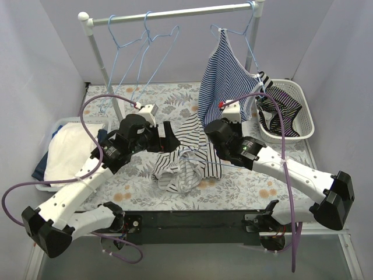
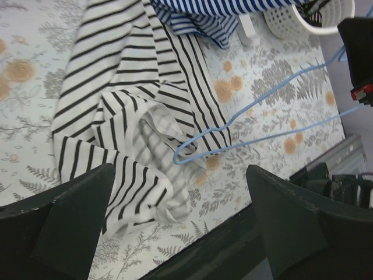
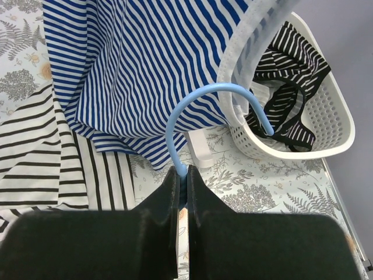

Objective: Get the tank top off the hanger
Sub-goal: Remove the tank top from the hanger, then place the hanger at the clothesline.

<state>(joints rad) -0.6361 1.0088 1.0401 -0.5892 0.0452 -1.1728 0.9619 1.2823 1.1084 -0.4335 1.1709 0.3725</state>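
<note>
The black-and-white striped tank top (image 1: 183, 160) lies crumpled on the floral table. A light blue wire hanger (image 2: 256, 140) is free of it, one end in the air above the fabric folds. My right gripper (image 3: 182, 175) is shut on the hanger's hook (image 3: 204, 93), just right of the top. My left gripper (image 2: 179, 175) is open and empty, hovering above the tank top (image 2: 116, 116). In the top view the left gripper (image 1: 169, 140) and the right gripper (image 1: 213, 131) flank the garment.
A blue-striped top (image 1: 224, 76) hangs from the rail behind the right gripper. Empty blue hangers (image 1: 140, 52) hang to its left. A white basket (image 1: 303, 116) with dark striped clothes stands at the right. Folded white clothes (image 1: 67, 149) lie at the left.
</note>
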